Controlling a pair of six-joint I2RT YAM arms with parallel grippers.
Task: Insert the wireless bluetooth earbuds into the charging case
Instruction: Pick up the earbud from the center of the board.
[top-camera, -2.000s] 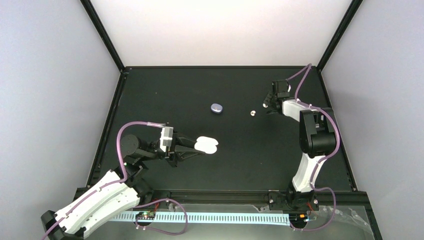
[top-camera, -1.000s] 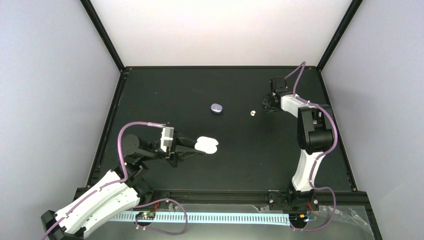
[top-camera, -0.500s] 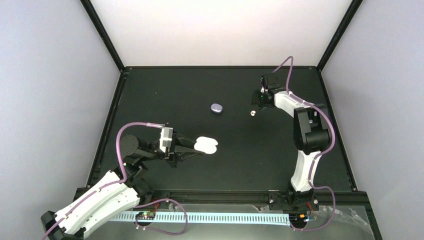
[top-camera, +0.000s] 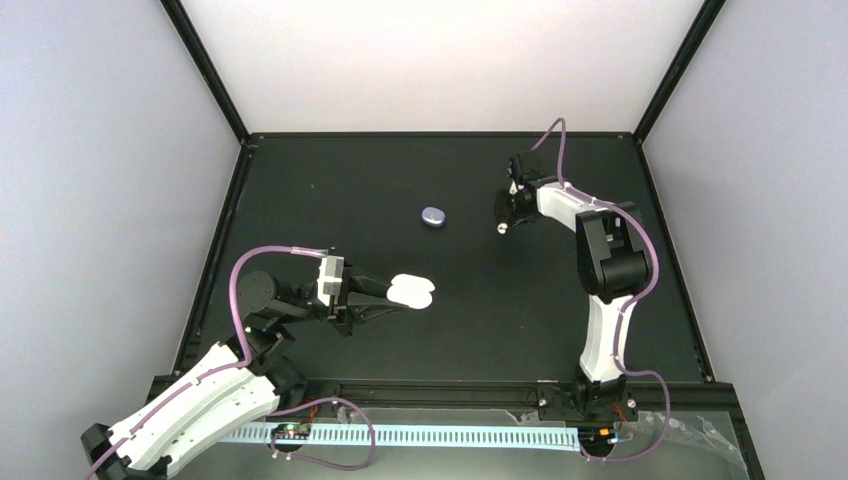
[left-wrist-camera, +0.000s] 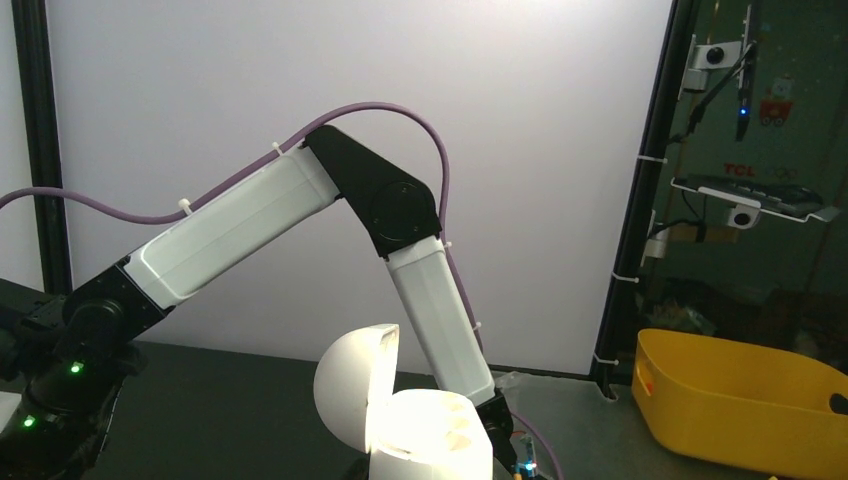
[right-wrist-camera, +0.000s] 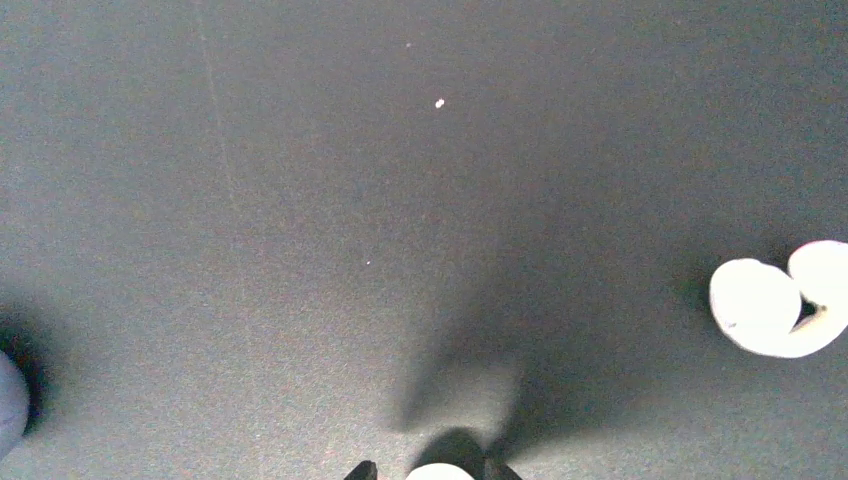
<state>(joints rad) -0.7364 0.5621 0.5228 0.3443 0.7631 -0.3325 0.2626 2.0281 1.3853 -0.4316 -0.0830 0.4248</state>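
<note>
Fig. Robotics lab, test cell. My left arm (top-camera: 190, 400) and right arm (top-camera: 612, 330) are bolted to a rail (top-camera: 450, 386) at the near edge of a black desk (top-camera: 330, 200). The desk is walled by white panels (top-camera: 440, 60) in a black frame (top-camera: 205, 70). Outside stand bracket-mounted cameras (left-wrist-camera: 712, 55) and a yellow bin (left-wrist-camera: 745, 400).

White glossy clamshell charging case (left-wrist-camera: 425, 440) at bottom centre, open: domed lid (left-wrist-camera: 352, 380) raised to the left, brightly lit base showing shallow wells. Behind it, black matte tabletop (left-wrist-camera: 200, 400) and white-and-black jointed robot arm (left-wrist-camera: 290, 200) carrying purple cable (left-wrist-camera: 425, 125). Yellow plastic bin (left-wrist-camera: 740, 405) at lower right
</note>
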